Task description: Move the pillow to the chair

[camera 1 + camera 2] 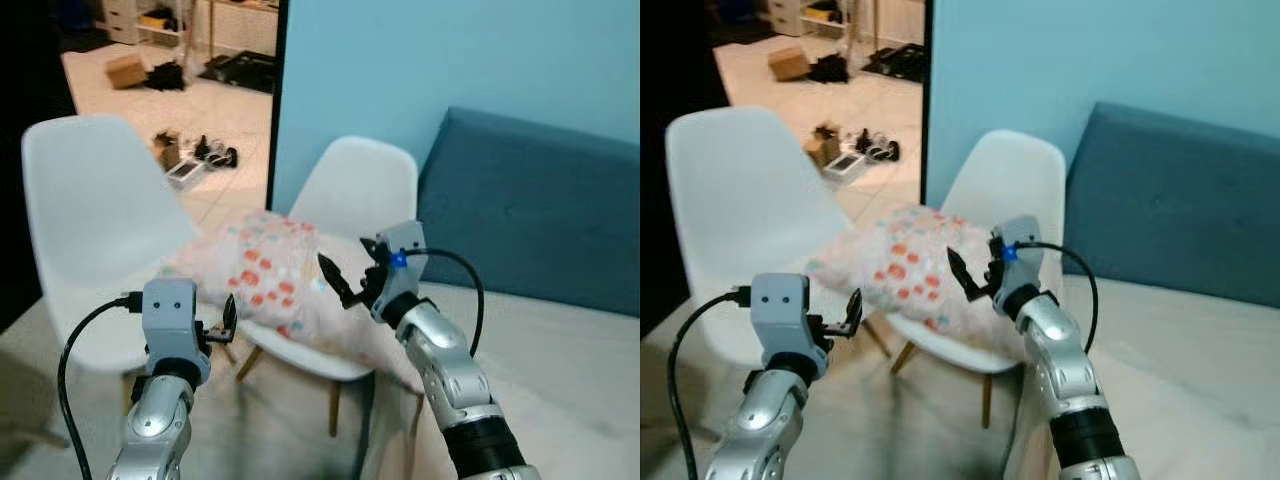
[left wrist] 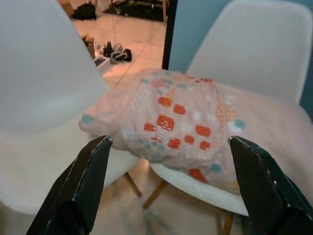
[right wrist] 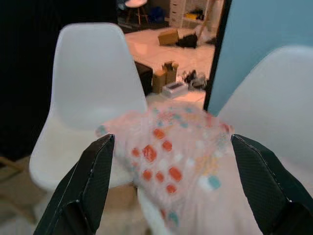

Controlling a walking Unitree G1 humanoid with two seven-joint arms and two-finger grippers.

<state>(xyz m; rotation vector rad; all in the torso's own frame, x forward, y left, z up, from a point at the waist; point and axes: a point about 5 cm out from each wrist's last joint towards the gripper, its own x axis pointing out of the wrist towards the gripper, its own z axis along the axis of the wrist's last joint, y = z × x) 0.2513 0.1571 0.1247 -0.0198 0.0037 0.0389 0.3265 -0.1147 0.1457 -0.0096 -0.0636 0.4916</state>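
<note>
Pillow [image 1: 270, 270] on the seat, folks: the pale pink one with orange and teal patches lies across the white chair [image 1: 358, 190] that stands against the blue wall [image 1: 400, 70], one corner hanging out past the seat's front edge toward the second white chair [image 1: 90, 210] on the robot's left. Both arms are up in front of it. The right gripper [image 1: 345, 278] hovers just beside the pillow's near edge, black fingers spread wide and gripping nothing; in the right wrist view the two fingers [image 3: 83, 191] frame the pillow with plenty of daylight between them. The left gripper [image 1: 228, 318] sits lower, by the pillow's overhanging corner, and it too is released, its fingers [image 2: 80, 188] standing far apart in the left wrist view with the pillow beyond them, apart from the tips. To the robot's right runs a dark blue sofa back [image 1: 540, 210] above a pale cushion [image 1: 560, 340]. Through the doorway, boxes and clutter [image 1: 190, 150] lie on a tiled floor [image 1: 230, 110]
</note>
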